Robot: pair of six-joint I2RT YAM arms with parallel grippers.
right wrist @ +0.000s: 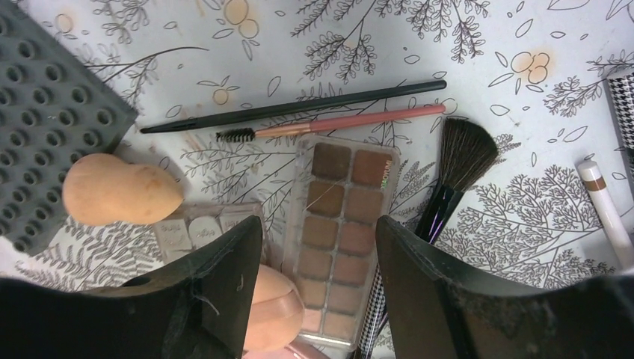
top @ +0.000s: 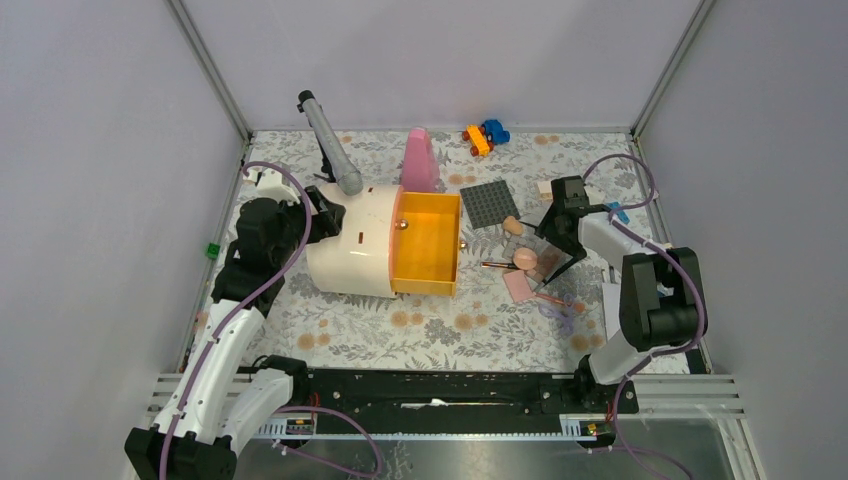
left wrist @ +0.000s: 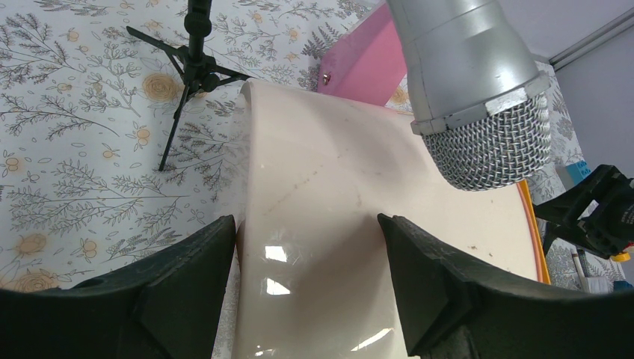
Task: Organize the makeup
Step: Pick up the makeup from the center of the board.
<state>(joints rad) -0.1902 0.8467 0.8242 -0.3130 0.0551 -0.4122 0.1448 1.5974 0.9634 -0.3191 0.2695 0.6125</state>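
While the right gripper (right wrist: 318, 224) is held apart over a palette (right wrist: 340, 194), the left gripper (left wrist: 305, 221) is set astride a box (left wrist: 321, 149); its grip cannot be judged.

Between the matt black fingers (left wrist: 179, 288) of the left gripper (left wrist: 305, 224), smooth glossy cream plastic of the storage box (left wrist: 321, 164); beyond them, woven metal mesh on the microphone (left wrist: 490, 142). Ahead of the right gripper (right wrist: 318, 224), matt foam of the peach egg-shaped sponge (right wrist: 119, 188) and shiny clear plastic over the palette (right wrist: 340, 194).
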